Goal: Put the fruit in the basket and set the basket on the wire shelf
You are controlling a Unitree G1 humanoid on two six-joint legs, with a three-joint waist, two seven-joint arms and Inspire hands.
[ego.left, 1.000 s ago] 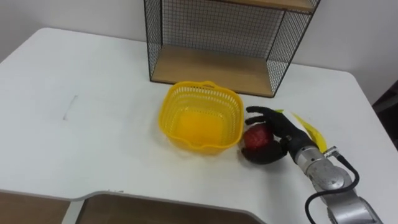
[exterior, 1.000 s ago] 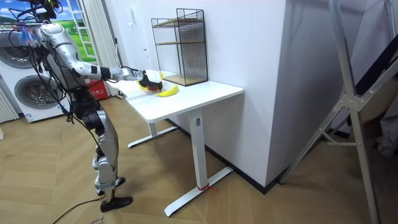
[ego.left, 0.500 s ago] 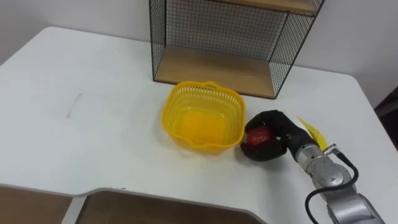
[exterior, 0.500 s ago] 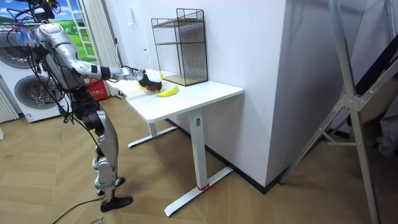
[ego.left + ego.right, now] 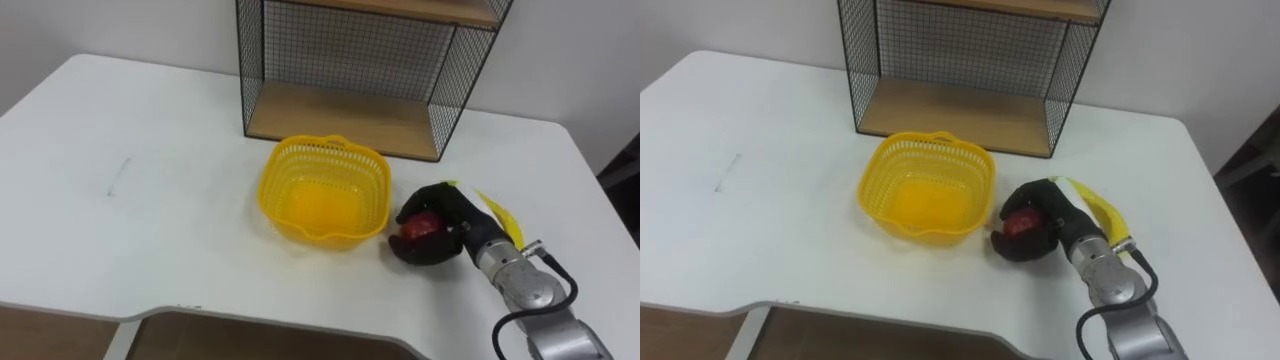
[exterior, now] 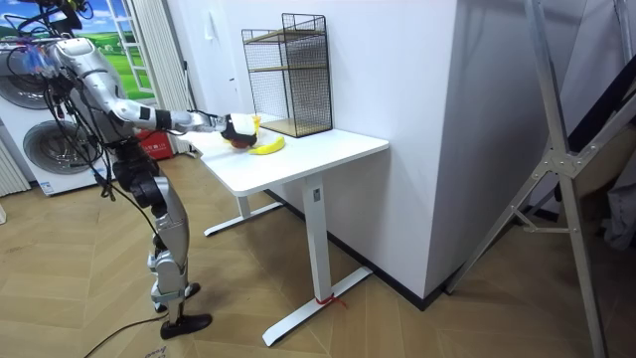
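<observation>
Apple point(image 5: 420, 226): red, at 4 o'clock of the yellow basket point(image 5: 300, 222), just beside its wall and outside it; contact with the white table point(image 5: 150, 200) cannot be told. Right hand point(image 5: 447, 232): black fingers curled round the apple, grasping it from the 3 o'clock side. Banana point(image 5: 497, 212): flat on the table at 2 o'clock of the hand, partly hidden behind it. Basket: upright, empty. Wire shelf point(image 5: 340, 115): at 12 o'clock of the basket, near, apart.
</observation>
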